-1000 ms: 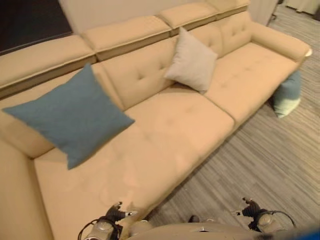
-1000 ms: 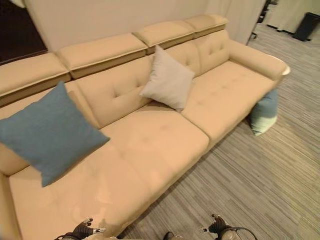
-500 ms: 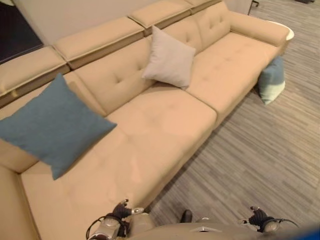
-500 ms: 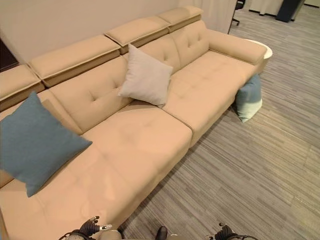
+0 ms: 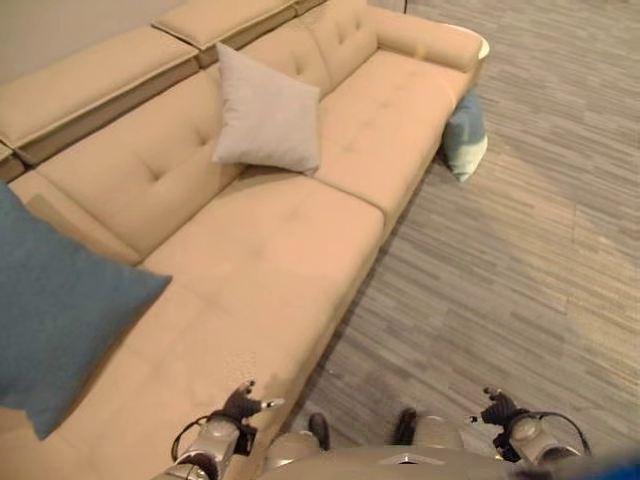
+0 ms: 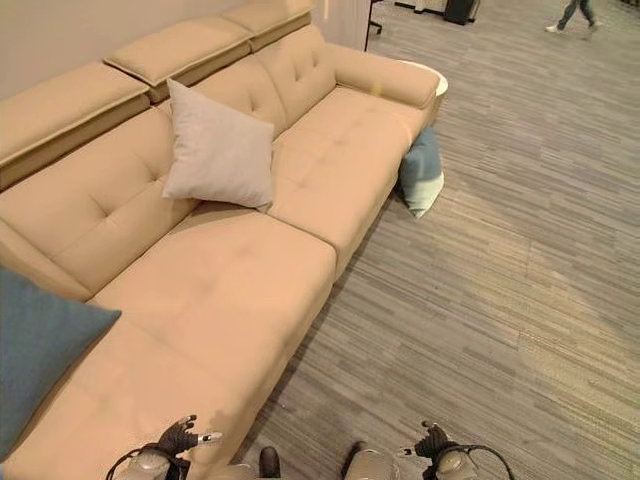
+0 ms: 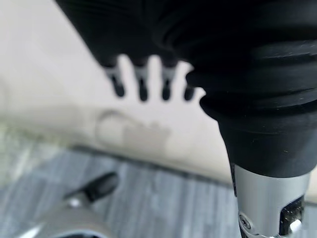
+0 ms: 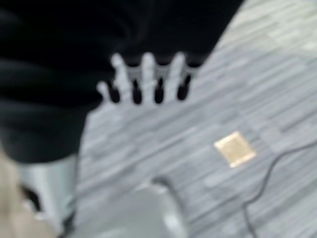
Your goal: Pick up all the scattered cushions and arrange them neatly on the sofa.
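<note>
A long tan fabric sofa (image 5: 270, 250) with tufted back cushions and raised headrests runs from the near left toward the far right, standing on grey striped carpet (image 5: 520, 250).

At the far left, a large dark blue-grey square cushion (image 5: 50, 310) leans against the sofa back, cut off by the edge of the view. Further right, a pale grey square cushion (image 5: 265, 112) stands propped on one corner against the backrest, its lower edge resting on the seat near the seam between two seat sections. Further right again, past the end of the seat, a light blue cushion with a paler lower part (image 5: 464, 135) sits on the carpet, leaning against the sofa's front corner below the armrest. A small white rounded table edge (image 5: 480, 45) shows just behind that armrest. In the far right background, a person's legs (image 6: 575, 12) are seen on the carpet.

At the bottom of the head views, the left hand (image 5: 240, 405) hangs low by the sofa's front edge, fingers straight and relaxed, holding nothing. The right hand (image 5: 497, 408) hangs low over the carpet, well apart from the sofa, fingers straight and slightly spread, empty. A small brass-coloured square plate (image 8: 235, 148) is set into the carpet beneath it.
</note>
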{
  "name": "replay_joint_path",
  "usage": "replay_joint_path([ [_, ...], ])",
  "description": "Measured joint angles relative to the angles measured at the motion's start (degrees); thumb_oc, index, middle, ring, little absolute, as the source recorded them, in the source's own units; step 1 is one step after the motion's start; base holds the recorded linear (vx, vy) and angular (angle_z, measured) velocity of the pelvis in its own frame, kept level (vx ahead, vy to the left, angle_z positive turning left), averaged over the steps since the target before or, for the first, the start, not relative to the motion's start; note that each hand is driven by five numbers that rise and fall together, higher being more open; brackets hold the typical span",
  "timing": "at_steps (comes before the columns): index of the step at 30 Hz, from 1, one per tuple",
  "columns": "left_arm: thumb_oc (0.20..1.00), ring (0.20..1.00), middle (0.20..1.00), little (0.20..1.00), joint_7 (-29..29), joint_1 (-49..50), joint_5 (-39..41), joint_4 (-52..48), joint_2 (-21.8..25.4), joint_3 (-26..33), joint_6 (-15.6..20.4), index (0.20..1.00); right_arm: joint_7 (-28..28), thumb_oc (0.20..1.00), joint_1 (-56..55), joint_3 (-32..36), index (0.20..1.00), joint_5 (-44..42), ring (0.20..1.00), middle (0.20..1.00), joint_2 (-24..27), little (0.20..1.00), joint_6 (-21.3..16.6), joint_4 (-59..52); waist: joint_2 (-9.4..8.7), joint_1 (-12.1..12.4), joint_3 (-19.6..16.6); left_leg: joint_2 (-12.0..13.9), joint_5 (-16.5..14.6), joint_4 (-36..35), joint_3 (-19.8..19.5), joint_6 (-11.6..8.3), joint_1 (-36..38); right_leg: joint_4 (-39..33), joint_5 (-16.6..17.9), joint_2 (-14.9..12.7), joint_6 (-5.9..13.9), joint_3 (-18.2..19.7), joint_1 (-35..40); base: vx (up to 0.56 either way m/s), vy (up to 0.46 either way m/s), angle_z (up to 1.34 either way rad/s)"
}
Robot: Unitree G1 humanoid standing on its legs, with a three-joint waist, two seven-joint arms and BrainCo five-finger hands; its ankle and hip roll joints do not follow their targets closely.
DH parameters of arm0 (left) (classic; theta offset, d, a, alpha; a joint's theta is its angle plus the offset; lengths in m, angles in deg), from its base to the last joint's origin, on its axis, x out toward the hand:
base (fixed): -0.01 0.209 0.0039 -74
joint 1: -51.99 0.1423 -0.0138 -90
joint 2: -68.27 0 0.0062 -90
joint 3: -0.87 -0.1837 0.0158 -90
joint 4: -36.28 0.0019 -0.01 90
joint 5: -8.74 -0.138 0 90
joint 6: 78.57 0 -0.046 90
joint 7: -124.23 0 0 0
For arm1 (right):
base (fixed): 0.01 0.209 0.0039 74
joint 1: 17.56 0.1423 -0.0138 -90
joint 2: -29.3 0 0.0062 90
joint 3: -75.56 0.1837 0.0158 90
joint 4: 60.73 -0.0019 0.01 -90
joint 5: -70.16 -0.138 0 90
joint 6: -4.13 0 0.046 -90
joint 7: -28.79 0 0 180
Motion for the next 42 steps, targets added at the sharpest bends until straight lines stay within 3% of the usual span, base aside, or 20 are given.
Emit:
replay_joint_path([
  [4,1.000,1.000,1.000,1.000,0.01,-0.31,-0.01,0.16,-0.23,-0.01,0.00,1.000,0.05,1.000,-0.36,0.14,1.000,0.01,1.000,1.000,-0.09,1.000,0.13,-0.68,-0.90,-0.59,-0.32,1.00,-0.14,-0.09,-0.29,-2.14,1.41,-13.49,8.98,1.22,0.79,0.08,1.19,0.12,-0.177,0.12],
  [6,1.000,1.000,1.000,1.000,0.26,-0.23,-0.01,0.11,-1.15,-0.24,0.01,1.000,0.07,1.000,-1.47,0.14,1.000,0.01,1.000,1.000,0.25,1.000,0.25,-0.59,-0.13,-1.66,-0.29,2.58,-1.20,0.41,-1.74,-4.39,2.91,-12.98,13.14,3.73,-2.39,2.49,2.87,0.12,-0.214,0.22],
  [10,1.000,1.000,1.000,1.000,0.24,-0.04,0.04,0.17,-2.84,-1.08,0.14,1.000,0.07,1.000,-1.20,0.22,1.000,0.01,1.000,1.000,0.89,1.000,0.50,-0.78,2.05,-1.59,-1.16,8.61,-1.48,8.21,-2.59,-5.00,1.02,-11.19,8.68,9.69,-5.80,2.44,4.39,0.17,-0.354,-0.17],
  [12,1.000,1.000,1.000,1.000,0.24,-0.45,0.18,1.19,-3.76,-1.33,0.40,1.000,0.17,1.000,-1.22,0.82,1.000,-0.05,1.000,1.000,0.87,1.000,0.33,-0.57,1.37,-1.86,-1.27,10.14,-0.10,13.94,-4.49,-6.35,-1.88,-9.24,6.88,11.02,-6.98,2.57,4.41,0.07,-0.349,0.33],
  [13,1.000,1.000,1.000,1.000,0.19,-3.14,0.36,2.41,-2.97,-1.67,0.56,1.000,0.30,1.000,-2.08,1.19,1.000,-0.32,1.000,1.000,0.46,1.000,0.07,-0.62,-0.44,-2.85,-0.58,10.99,2.39,24.84,-6.61,-10.84,-9.42,-6.01,3.33,10.87,-9.05,2.38,4.11,0.10,-0.233,0.99],
  [15,1.000,1.000,1.000,1.000,-0.14,-3.44,1.97,-0.06,-3.14,-1.18,1.08,1.000,0.50,1.000,-3.50,0.06,1.000,-0.84,1.000,1.000,0.60,1.000,-0.01,0.15,-2.49,-1.57,-0.53,12.05,5.87,33.95,-6.39,-11.43,-14.11,-9.69,1.77,11.85,-11.71,0.76,7.42,0.18,-0.184,0.84],
  [19,1.000,1.000,1.000,1.000,-0.15,-3.32,1.99,0.11,-3.23,-1.37,0.92,1.000,1.09,1.000,-3.53,-1.50,1.000,-1.73,1.000,1.000,0.55,1.000,0.04,1.24,-2.90,-1.96,-0.37,9.99,6.05,15.70,5.04,-11.28,-14.29,-21.25,2.14,15.54,-9.76,-2.17,12.83,0.24,-0.034,0.35],
  [23,1.000,1.000,1.000,1.000,-0.14,-2.52,2.08,-0.08,-2.77,-0.44,0.75,1.000,1.49,1.000,-4.06,-2.35,1.000,-1.78,1.000,1.000,0.10,1.000,0.43,2.59,-2.26,-1.84,-1.23,12.79,8.60,6.14,6.44,-11.81,-14.27,-22.43,3.62,19.73,-10.53,-4.00,14.08,0.27,0.077,0.17],
  [24,1.000,1.000,1.000,1.000,-0.11,-2.29,2.06,-0.08,-2.43,-0.52,0.69,1.000,1.66,1.000,-3.81,-2.35,1.000,-1.76,1.000,1.000,-0.02,1.000,0.48,2.73,-2.69,-1.76,-1.74,11.74,9.27,6.18,7.80,-11.80,-14.01,-21.83,1.02,19.65,-6.62,-4.93,14.62,0.35,0.146,0.06],
  [25,1.000,1.000,1.000,1.000,-0.17,-1.48,2.05,-0.04,-2.87,-0.31,0.61,1.000,1.68,1.000,-3.79,-2.32,1.000,-1.76,1.000,1.000,0.09,1.000,0.51,3.09,-1.80,-1.99,-1.86,12.37,8.74,5.63,7.18,-11.42,-13.69,-20.34,-1.54,20.15,-3.59,-6.47,15.48,0.47,0.199,-0.14],
  [28,1.000,1.000,1.000,1.000,-0.20,-0.62,2.40,0.19,-2.99,0.76,0.09,1.000,1.67,1.000,-3.58,-2.34,1.000,-1.72,1.000,1.000,1.02,1.000,0.74,3.61,-0.61,-1.70,-3.30,11.24,8.39,6.52,4.36,-10.47,-12.62,-14.48,-2.57,20.24,-12.50,-4.70,13.74,0.27,0.156,-0.12],
  [30,1.000,1.000,1.000,1.000,-0.17,-0.30,2.40,0.21,-2.65,1.07,-0.08,1.000,1.66,1.000,-3.50,-2.42,1.000,-1.71,1.000,1.000,0.73,1.000,0.54,3.15,-1.00,-1.21,-3.38,9.17,7.79,7.53,4.50,-9.40,-12.06,-12.80,-3.41,19.93,-12.40,-4.21,13.67,0.24,0.197,-0.09],
  [32,1.000,1.000,1.000,1.000,-0.19,-0.46,2.43,0.18,-2.63,1.15,-0.15,1.000,1.54,1.000,-3.45,-2.45,1.000,-1.68,1.000,1.000,0.59,1.000,0.62,2.33,-0.82,-0.23,-3.43,6.71,6.28,8.05,5.04,-7.05,-11.83,-11.24,-4.67,19.36,-11.45,-4.12,13.54,0.20,0.203,-0.04],
  [33,1.000,1.000,1.000,1.000,-0.17,-0.53,2.50,0.18,-2.74,1.16,-0.20,1.000,1.26,1.000,-3.41,-2.48,1.000,-1.68,1.000,1.000,0.49,1.000,0.57,1.56,-1.55,-0.11,-2.81,3.14,3.98,8.10,5.69,-2.10,-10.26,-5.03,-6.46,16.57,-8.60,-4.14,12.49,0.19,0.210,0.07],
  [35,1.000,1.000,1.000,1.000,-0.16,0.11,2.52,0.17,-3.05,1.14,-0.14,1.000,1.20,1.000,-3.73,-2.59,1.000,-1.67,1.000,1.000,0.89,1.000,0.57,0.63,0.15,-0.40,-3.59,3.15,1.36,5.95,5.86,-0.27,-8.56,3.24,-7.59,15.63,-7.05,-3.52,10.13,0.15,0.160,0.22],
  [37,1.000,1.000,1.000,1.000,-0.08,-0.39,2.55,-0.21,-1.29,1.03,-0.16,1.000,0.75,1.000,-2.84,-3.59,1.000,-1.67,1.000,1.000,0.26,1.000,0.45,-2.41,-1.42,-0.34,-2.64,0.24,1.15,4.17,5.67,0.81,-5.58,23.22,-9.22,7.31,-5.62,-1.26,2.14,0.18,0.127,0.46],
  [38,1.000,1.000,1.000,1.000,0.19,0.07,2.56,-0.44,-0.20,1.19,-0.12,1.000,0.45,1.000,-1.93,-3.53,1.000,-1.68,1.000,1.000,-0.02,1.000,-0.09,-4.50,-1.91,-0.14,-2.33,-1.99,-1.69,4.01,3.58,3.60,-3.54,24.34,-9.58,4.63,-3.86,5.80,-1.27,0.56,0.063,0.61],
  [40,1.000,1.000,1.000,1.000,0.38,-0.39,2.58,-0.49,-1.10,0.04,-0.14,1.000,0.39,1.000,-1.00,-3.59,1.000,-1.68,1.000,1.000,-0.57,1.000,-0.40,-4.80,-0.55,-0.36,-1.09,-1.64,-2.16,2.91,0.96,3.38,-1.85,21.18,-9.04,8.68,-4.11,8.83,-5.07,0.51,-0.056,0.58],
  [41,1.000,1.000,1.000,1.000,0.31,-2.30,2.56,-0.05,-1.38,0.55,-0.07,1.000,0.27,1.000,-0.09,-5.30,1.000,-1.68,1.000,1.000,-0.28,1.000,-0.69,-5.21,1.17,-1.75,0.87,0.98,-3.07,4.69,-1.74,2.92,-2.65,10.13,-8.00,15.93,-4.37,15.10,-5.55,0.20,-0.040,0.99],
  [42,1.000,1.000,1.000,1.000,0.29,-2.49,2.57,-0.11,-1.81,0.46,0.07,1.000,0.28,1.000,-0.10,-5.52,1.000,-1.69,1.000,1.000,-0.20,1.000,-0.65,-5.68,1.91,-2.62,1.58,0.81,-2.45,4.04,-4.26,2.39,-2.58,5.69,-6.18,17.15,-4.00,15.87,-6.44,0.39,-0.076,1.56],
])
